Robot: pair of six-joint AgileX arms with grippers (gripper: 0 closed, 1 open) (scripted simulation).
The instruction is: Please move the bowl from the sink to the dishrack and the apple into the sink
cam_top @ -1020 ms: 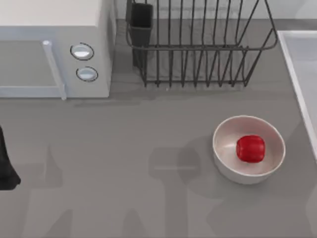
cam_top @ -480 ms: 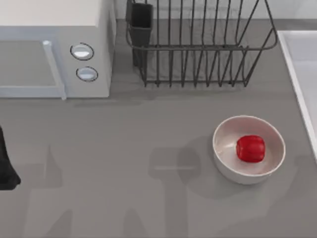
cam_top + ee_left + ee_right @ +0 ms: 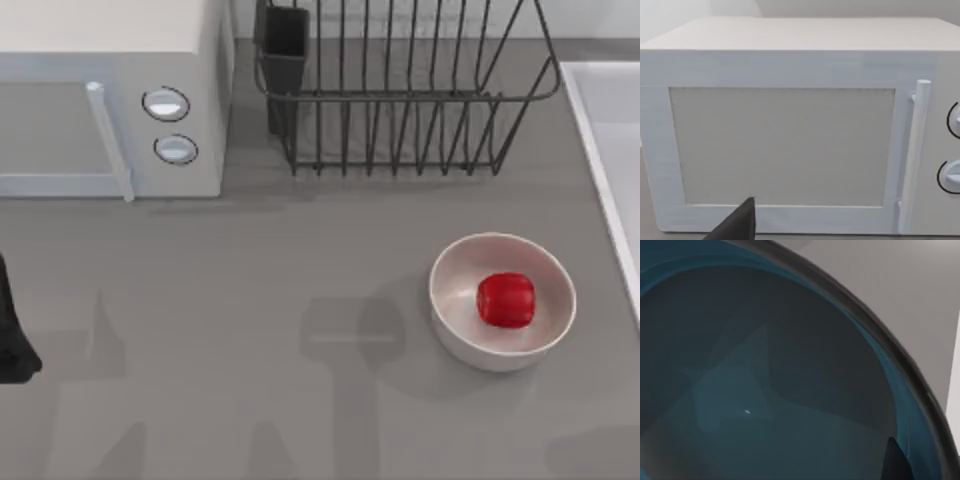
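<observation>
bowl (image 3: 770, 385) is very close under your right wrist camera, its blue inside and dark rim (image 3: 875, 335) in front of the lens, with pale sink (image 3: 954, 390) wall just beside it. i judge it stiff, smooth and light, so it can slip; take it at the rim, one finger inside and one outside. a dark fingertip (image 3: 895, 460) shows near the rim, but i cannot tell if the right gripper is wide or narrow. your left arm (image 3: 12, 330) is parked at the table's left edge, facing the microwave (image 3: 790, 130). apple (image 3: 505, 299) lies in the white bowl (image 3: 460, 320); dishrack (image 3: 400, 100) stands behind.
</observation>
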